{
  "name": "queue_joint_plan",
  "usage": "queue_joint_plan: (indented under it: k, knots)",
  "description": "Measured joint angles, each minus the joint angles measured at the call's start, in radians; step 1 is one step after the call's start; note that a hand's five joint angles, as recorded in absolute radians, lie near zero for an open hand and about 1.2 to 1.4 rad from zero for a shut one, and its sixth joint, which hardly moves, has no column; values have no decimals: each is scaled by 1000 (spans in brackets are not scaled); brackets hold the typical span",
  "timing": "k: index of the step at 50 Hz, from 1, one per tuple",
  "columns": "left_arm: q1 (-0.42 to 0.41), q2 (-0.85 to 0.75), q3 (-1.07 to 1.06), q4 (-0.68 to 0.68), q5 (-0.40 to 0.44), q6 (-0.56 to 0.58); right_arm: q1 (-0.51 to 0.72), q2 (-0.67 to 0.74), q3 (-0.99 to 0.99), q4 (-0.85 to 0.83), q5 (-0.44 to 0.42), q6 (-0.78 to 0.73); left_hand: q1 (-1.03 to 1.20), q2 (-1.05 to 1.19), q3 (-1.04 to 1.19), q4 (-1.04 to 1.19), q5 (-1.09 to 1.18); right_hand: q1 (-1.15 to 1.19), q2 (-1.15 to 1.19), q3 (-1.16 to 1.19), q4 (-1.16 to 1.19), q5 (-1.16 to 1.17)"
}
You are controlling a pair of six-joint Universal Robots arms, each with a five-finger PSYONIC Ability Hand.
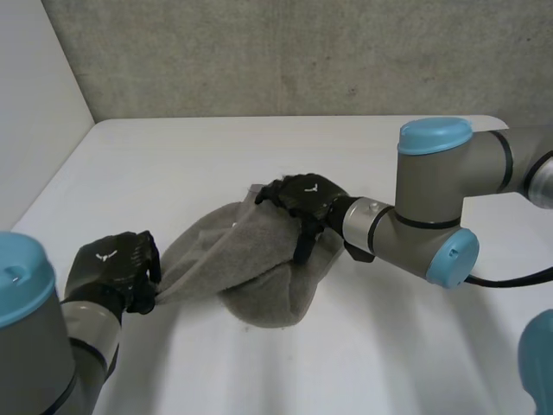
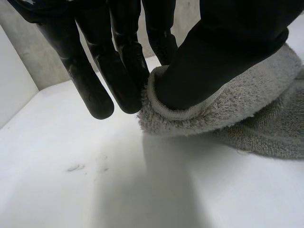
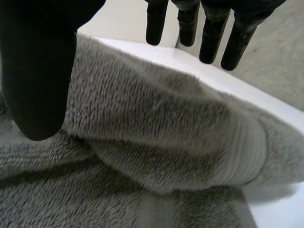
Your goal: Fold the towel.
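Observation:
A grey towel (image 1: 259, 272) lies bunched in the middle of the white table (image 1: 190, 164), with one part drawn out toward my left arm. My left hand (image 1: 117, 270) holds that drawn-out corner just above the table. In the left wrist view the thumb (image 2: 213, 52) pinches the towel's hemmed edge (image 2: 190, 114) against the fingers (image 2: 123, 71). My right hand (image 1: 302, 201) rests over the towel's far right part. In the right wrist view its fingers (image 3: 209, 42) are straight and spread from the thumb (image 3: 38, 71), above a raised fold of the towel (image 3: 166, 128).
A white side wall (image 1: 34, 112) borders the table on the left and a grey wall (image 1: 302, 52) stands behind it. Bare tabletop (image 1: 389, 346) surrounds the towel. My right arm (image 1: 432, 207) reaches in from the right.

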Motion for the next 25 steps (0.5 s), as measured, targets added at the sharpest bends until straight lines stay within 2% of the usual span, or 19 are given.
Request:
queue_joint_plan:
  k: [4,8,9,11,16,20,23,25]
  knots:
    - [-3,34,-25,2,1,3,0,32,-22,15,-10,-24,0,0,0,0,0,274,226,228,230,215]
    - [-1,49,-34,11,1,5,0,43,-29,4,7,-39,0,0,0,0,0,709,623,615,617,600]
    - [0,49,-33,14,1,5,0,43,-30,0,13,-41,0,0,0,0,0,709,623,615,617,600]
    - [6,45,-20,29,1,6,0,38,-35,-29,46,-47,0,0,0,0,0,1005,884,875,879,859]
    - [25,24,60,72,16,9,0,-10,-45,-131,131,-47,0,0,0,0,0,1103,963,963,971,948]
    - [55,-9,221,116,52,13,0,-121,-20,-312,238,-33,0,0,1,0,0,1125,986,987,992,969]
    - [63,-20,281,124,62,12,-1,-173,9,-391,271,-23,0,0,1,0,0,1128,987,991,995,972]
    - [73,-39,397,131,74,5,-3,-275,88,-537,311,-5,0,0,1,0,0,1131,990,994,998,976]
